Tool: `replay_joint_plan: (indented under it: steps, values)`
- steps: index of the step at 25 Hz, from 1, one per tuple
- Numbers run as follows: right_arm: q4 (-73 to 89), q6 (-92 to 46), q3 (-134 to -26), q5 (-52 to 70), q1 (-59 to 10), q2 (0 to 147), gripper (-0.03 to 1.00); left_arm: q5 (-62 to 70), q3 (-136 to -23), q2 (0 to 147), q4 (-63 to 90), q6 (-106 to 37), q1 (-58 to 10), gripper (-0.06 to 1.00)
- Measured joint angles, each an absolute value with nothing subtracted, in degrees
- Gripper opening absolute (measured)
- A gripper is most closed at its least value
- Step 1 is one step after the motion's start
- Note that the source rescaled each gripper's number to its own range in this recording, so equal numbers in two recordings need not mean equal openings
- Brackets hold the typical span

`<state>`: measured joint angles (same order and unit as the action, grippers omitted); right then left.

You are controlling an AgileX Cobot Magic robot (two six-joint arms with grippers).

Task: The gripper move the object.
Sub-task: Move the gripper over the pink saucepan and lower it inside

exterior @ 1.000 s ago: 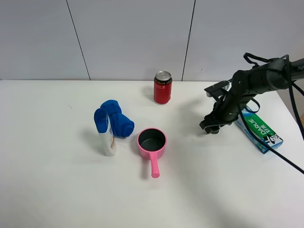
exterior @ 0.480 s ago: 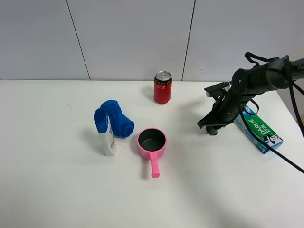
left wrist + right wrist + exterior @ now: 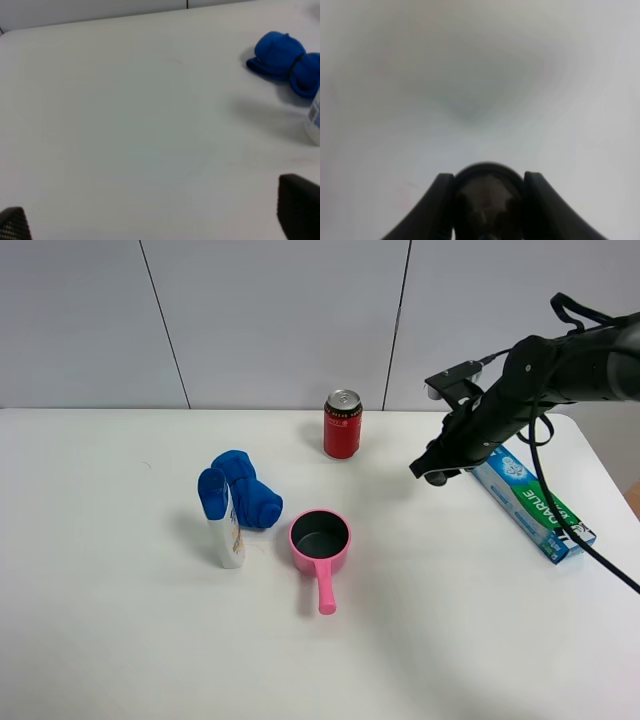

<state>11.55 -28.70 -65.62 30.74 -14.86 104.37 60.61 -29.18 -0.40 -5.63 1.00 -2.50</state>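
The right gripper point(image 3: 435, 473) pinches the small capsule point(image 3: 487, 197) at its very fingertips, seemingly clear of the table point(image 3: 120, 620), at two o'clock from the pink pot point(image 3: 320, 536) and four o'clock from the can point(image 3: 342, 425). The capsule is rounded, so a jolt or a slackened squeeze could let it slip, drop and roll away.

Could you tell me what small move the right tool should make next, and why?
Probably a short carry toward the middle of the table, jaws shut: the right tool grips the capsule and hangs above the surface near the toothpaste box, so only transport remains.
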Motion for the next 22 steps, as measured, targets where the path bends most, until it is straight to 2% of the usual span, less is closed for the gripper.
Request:
replay_joint_plan:
  steps: [6, 12, 22]
  values:
    - [16.9, -35.3, -66.1, 30.8, -24.8, 103.1, 0.00, 60.6, -29.2, -0.4, -5.6, 1.0, -2.5, 1.00]
    - [17.4, -36.0, -71.4, 30.4, -33.5, 104.6, 0.00, 60.6, -29.2, -0.4, -5.6, 1.0, -2.5, 1.00]
    - [17.6, -36.0, -77.8, 36.2, -38.4, 112.1, 0.00, 60.6, -29.2, -0.4, -5.6, 1.0, -2.5, 1.00]
